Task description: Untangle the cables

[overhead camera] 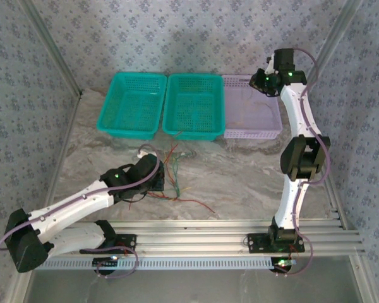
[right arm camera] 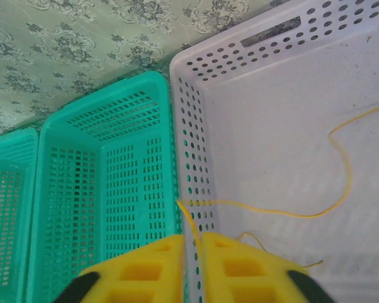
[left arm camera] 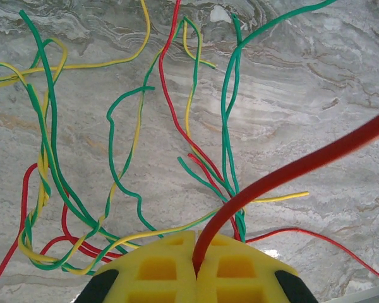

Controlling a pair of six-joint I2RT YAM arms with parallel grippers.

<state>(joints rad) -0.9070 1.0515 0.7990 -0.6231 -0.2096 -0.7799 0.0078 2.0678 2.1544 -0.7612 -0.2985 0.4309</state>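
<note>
The red cable (left arm camera: 290,170) is clenched by the left end effector (left arm camera: 196,243). The yellow cable (right arm camera: 271,211) is left loose in the slightly parted right end effector (right arm camera: 192,243). Knots could be tightened by pulling.

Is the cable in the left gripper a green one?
No, the left gripper is shut on a red cable that rises from between its jaws.

The desk (overhead camera: 240,183) is topped in grey veined marble; floral-papered walls (overhead camera: 177,31) are set around it; aluminium rails (overhead camera: 202,238) are fixed along its near edge.
</note>
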